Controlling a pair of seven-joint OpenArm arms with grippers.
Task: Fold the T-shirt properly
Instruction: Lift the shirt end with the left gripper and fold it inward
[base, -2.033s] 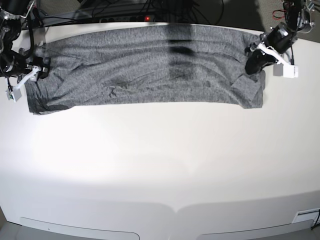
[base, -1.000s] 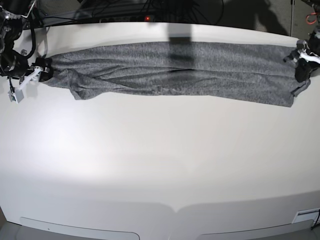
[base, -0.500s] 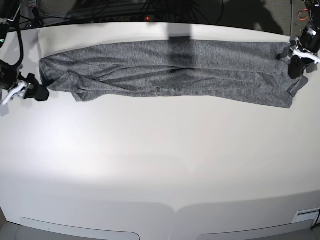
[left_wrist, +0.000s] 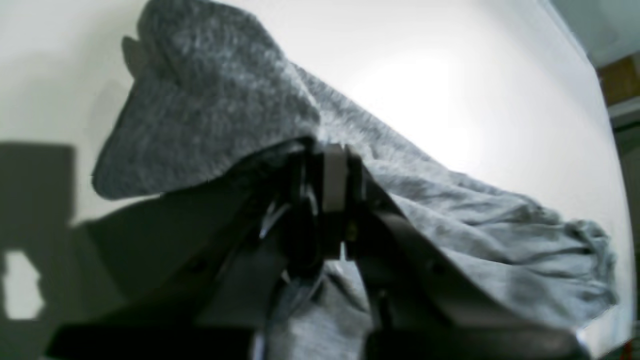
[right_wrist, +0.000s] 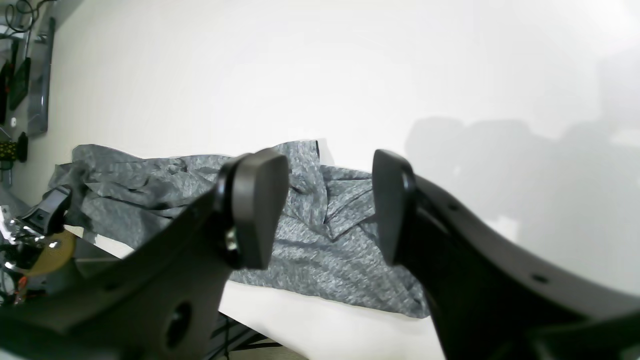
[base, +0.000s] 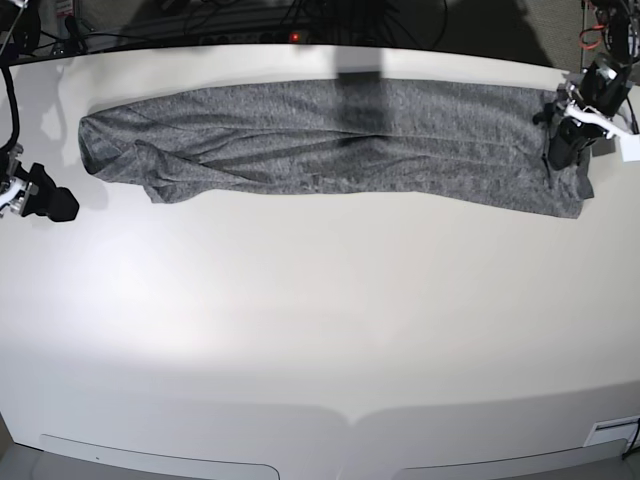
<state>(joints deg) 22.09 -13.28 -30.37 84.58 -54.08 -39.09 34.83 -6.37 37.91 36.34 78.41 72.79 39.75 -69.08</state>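
Base view shows us the T-shirt (base: 330, 135) lying as a long grey band across the far part of the table (base: 320, 330), its long axis running side to side, one end toward each arm. We read this stretched-out strip as a halfway stage: the cloth is gathered lengthwise, with soft creases running along it, and flat enough to take another fold across.

Our left gripper (base: 566, 143) sits at the band's end on the view's right. In the left wrist view its jaws are pressed together and pinching a fold of the grey knit (left_wrist: 210, 115), which drapes over them and falls away along the table. We judge it holds that end to fold it across toward the middle of the band.

Our right gripper (base: 45, 200) hangs near the opposite end, apart from the cloth, over bare tabletop. The right wrist view shows its jaws spread with nothing between them (right_wrist: 325, 210); the shirt's rumpled end (right_wrist: 300, 220) lies beyond. That end looks looser, rounded and wrinkled, while the pinched end is squarer.
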